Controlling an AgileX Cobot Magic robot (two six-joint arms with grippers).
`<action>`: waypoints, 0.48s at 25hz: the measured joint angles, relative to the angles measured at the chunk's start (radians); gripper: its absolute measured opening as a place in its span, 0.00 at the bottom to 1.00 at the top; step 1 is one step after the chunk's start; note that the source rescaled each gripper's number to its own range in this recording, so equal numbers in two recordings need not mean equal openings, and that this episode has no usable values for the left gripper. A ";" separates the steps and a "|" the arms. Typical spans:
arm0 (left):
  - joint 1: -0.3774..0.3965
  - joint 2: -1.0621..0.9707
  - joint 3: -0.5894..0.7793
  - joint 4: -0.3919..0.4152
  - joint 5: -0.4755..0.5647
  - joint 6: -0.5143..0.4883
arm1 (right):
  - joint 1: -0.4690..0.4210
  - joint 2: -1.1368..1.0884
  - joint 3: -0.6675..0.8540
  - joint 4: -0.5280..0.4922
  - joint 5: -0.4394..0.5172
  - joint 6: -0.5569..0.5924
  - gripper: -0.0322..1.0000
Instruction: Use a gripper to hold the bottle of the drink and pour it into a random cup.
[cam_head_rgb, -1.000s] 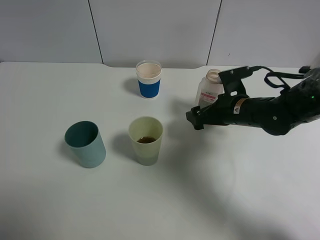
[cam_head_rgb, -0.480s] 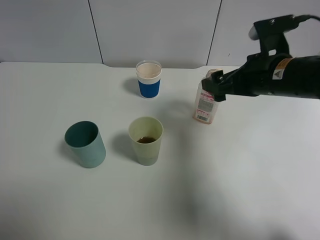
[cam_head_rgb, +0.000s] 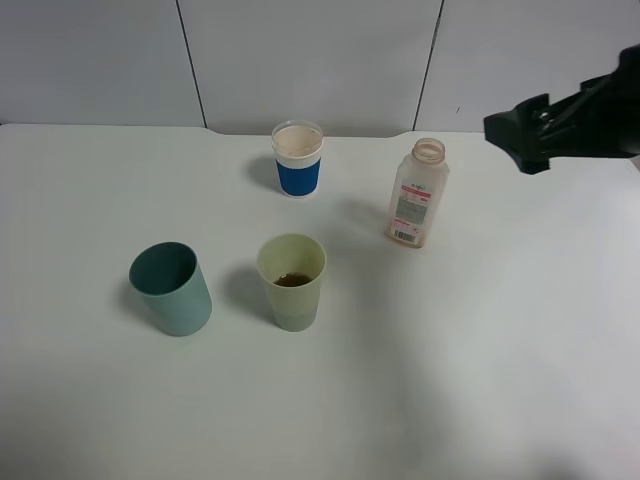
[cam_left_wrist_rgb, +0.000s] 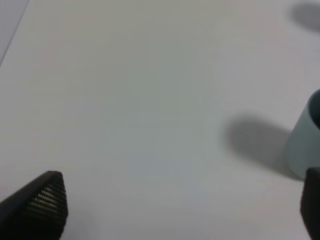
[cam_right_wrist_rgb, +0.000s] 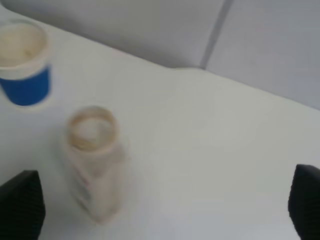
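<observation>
- Three cups and one bottle (cam_head_rgb: 417, 194) stand upright on a plain white table (cam_head_rgb: 480, 360), with pale grey wall panels (cam_head_rgb: 310, 60) behind its far edge.
- At the back stands the white cup with a blue band (cam_head_rgb: 298, 159); nearer the front are the teal tumbler (cam_head_rgb: 171, 289) on the left and the yellow-green cup (cam_head_rgb: 291, 281) just right of it, a little brown drink (cam_head_rgb: 292, 280) lying in its bottom.
- The bottle, capless, stands alone to the right of the banded cup, well apart from every cup, and looks nearly drained.
- Wide bare tabletop stretches across the front and the whole right side, leaving plenty of free room there.
- The right gripper (cam_head_rgb: 520, 135) hangs high by the right edge, above and to the right of the bottle, its fingers (cam_right_wrist_rgb: 20, 207) spread wide with nothing between them.
- A second ago that arm was low beside the bottle; since then it has lifted up and away to the right, and the bottle stays where it was.
- The left gripper (cam_left_wrist_rgb: 180, 205) hovers over bare table near the teal tumbler, fingers far apart and empty.
</observation>
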 joint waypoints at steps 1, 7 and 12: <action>0.000 0.000 0.000 0.000 0.000 0.000 | -0.022 -0.024 0.000 -0.001 0.028 0.000 0.98; 0.000 0.000 0.000 0.000 0.000 0.000 | -0.190 -0.228 0.000 -0.002 0.164 0.000 0.98; 0.000 0.000 0.000 0.000 0.000 0.000 | -0.313 -0.436 0.000 -0.003 0.298 0.000 0.98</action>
